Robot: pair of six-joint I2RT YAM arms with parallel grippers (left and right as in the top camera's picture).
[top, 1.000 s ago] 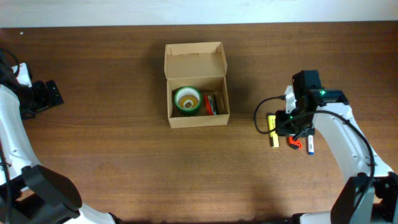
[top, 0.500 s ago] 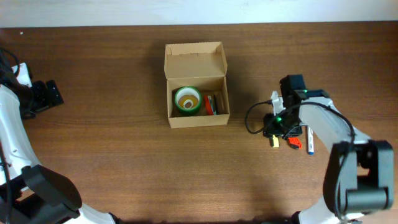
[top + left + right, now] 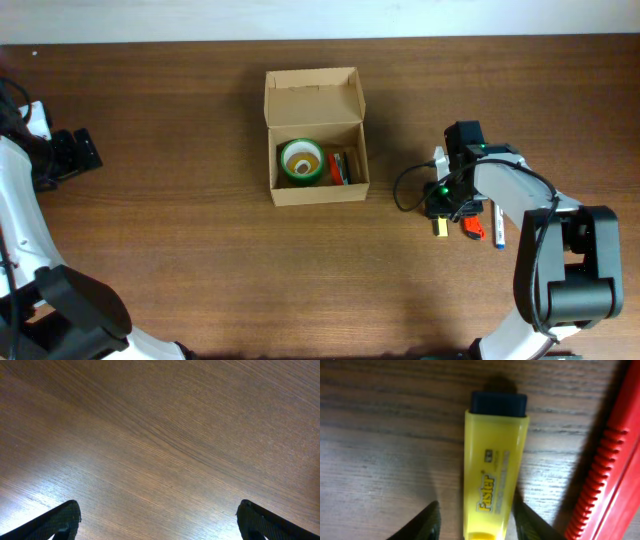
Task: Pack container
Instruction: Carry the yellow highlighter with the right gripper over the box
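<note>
Spreading across nearly the whole overhead view is a dark brown wood-grain surface [image 3: 180, 250], with a thin strip of pale wall [image 3: 300, 18] along its far edge (all of the room that shows). The small rectangular tan-brown cardboard container [image 3: 320, 192] sits near the centre toward the far side, its hinged flap lid [image 3: 312, 98] standing open at the back. Inside it lie a green ring of tape [image 3: 301, 160] and, just beside that, a red item [image 3: 338, 166] too small to identify. At the left edge the left tool [image 3: 160, 527] hangs spread wide over bare wood. Well right of the container, the right tool [image 3: 476, 521] is partly spread astride a yellow plastic highlighter with a dark cap [image 3: 495, 460], a gap showing on one side. A red ridged plastic object [image 3: 605, 475] lies just beside it, and a slim blue-and-white pen [image 3: 497, 225] lies nearby.
</note>
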